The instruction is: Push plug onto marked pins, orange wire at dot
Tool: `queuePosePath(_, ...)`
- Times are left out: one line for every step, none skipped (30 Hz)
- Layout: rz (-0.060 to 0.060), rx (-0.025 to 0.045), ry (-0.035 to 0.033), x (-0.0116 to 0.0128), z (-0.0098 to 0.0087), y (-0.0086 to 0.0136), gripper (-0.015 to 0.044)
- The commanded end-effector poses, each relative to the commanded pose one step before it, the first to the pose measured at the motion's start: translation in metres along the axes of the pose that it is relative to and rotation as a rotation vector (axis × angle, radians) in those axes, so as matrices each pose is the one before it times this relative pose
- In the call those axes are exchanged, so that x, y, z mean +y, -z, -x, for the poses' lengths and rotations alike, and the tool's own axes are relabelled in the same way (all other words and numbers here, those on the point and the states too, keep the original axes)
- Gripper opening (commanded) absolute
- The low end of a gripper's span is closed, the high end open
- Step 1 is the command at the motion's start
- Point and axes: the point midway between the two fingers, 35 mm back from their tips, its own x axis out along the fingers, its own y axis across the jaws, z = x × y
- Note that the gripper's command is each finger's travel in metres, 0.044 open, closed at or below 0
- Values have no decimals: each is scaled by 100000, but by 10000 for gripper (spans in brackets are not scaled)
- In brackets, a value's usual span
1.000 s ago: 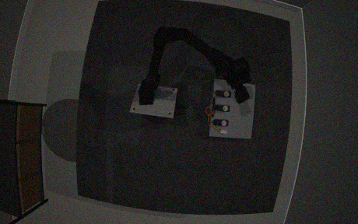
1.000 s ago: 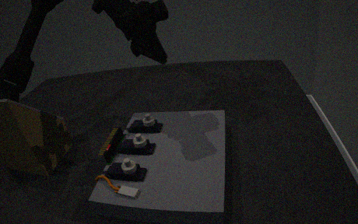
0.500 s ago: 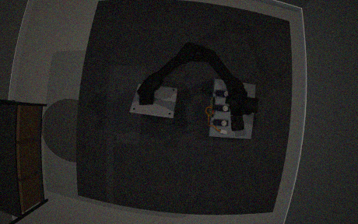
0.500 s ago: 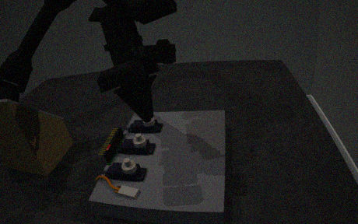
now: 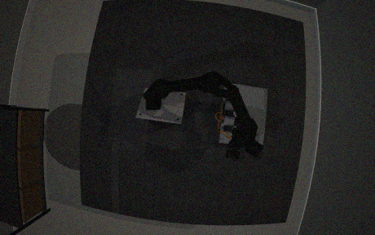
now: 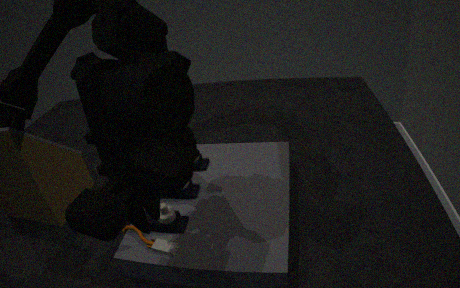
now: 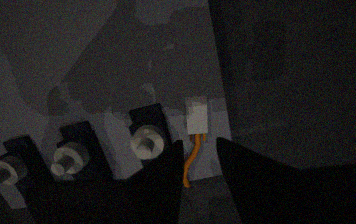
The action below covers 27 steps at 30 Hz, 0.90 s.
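The pale plug (image 6: 164, 245) (image 7: 197, 118) lies flat on the light board (image 6: 265, 160) (image 7: 112, 145) (image 5: 257, 95), beside the nearest dark servo (image 6: 172, 224) (image 7: 150, 114). Its orange lead (image 6: 132, 228) (image 7: 194, 154) (image 5: 219, 117) runs back from it; the other wire colours are too dark to tell. My gripper (image 7: 199, 144) is partly open and empty. In the wrist view its fingertips stand either side of the lead, just behind the plug. The arm hides the plug in the top view. The marked pins are hidden behind the arm in the exterior view and out of the wrist view.
Two more servos with pale round horns (image 7: 71, 157) (image 7: 10, 171) stand in line on the board. The arm's light base plate (image 5: 173, 108) is left of the board in the top view. A brown box-like block (image 6: 45, 175) shows at the left in the exterior view.
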Motion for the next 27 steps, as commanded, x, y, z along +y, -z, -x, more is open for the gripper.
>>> queuePosePath(-1537, 436, -3252, -436, -126, -133, 115)
queuePosePath(0, -1, -4, 0, -203, -6, 115)
queuePosePath(0, -1, -8, 0, -325, -7, 115)
queuePosePath(0, 0, -16, 2, -481, -6, 115)
queuePosePath(1, 3, -32, 7, -678, 3, 115)
queuePosePath(2, 7, -39, 9, -617, 14, 115)
queuePosePath(1, 3, -16, 4, -213, 7, 115)
queuePosePath(0, 0, 0, 0, 0, 0, 115)
queuePosePath(0, 0, 0, 0, 0, 0, 115)
queuePosePath(0, 0, 0, 0, 0, 0, 115)
queuePosePath(0, 0, -1, 0, -28, 0, 115)
queuePosePath(0, 0, -1, 0, -52, -1, 115)
queuePosePath(0, 0, -2, 0, -78, -1, 115)
queuePosePath(0, 0, -3, 1, -106, -1, 115)
queuePosePath(0, 0, -4, 1, -120, -1, 115)
queuePosePath(0, 0, -5, 1, -135, -1, 115)
queuePosePath(0, 1, -6, 1, -148, 0, 115)
queuePosePath(0, 1, -7, 1, -154, 1, 115)
queuePosePath(0, 1, -8, 2, -156, 1, 115)
queuePosePath(0, 1, -8, 2, -157, 2, 115)
queuePosePath(0, 2, -9, 2, -156, 2, 115)
queuePosePath(0, 1, -7, 2, -123, 2, 115)
queuePosePath(0, 1, -5, 1, -75, 2, 115)
queuePosePath(0, 0, -2, 0, -25, 1, 115)
queuePosePath(0, 0, 0, 0, 0, 0, 89)
queuePosePath(0, 0, 0, 0, 0, 0, 62)
queuePosePath(0, 0, 0, 0, 0, 0, 36)
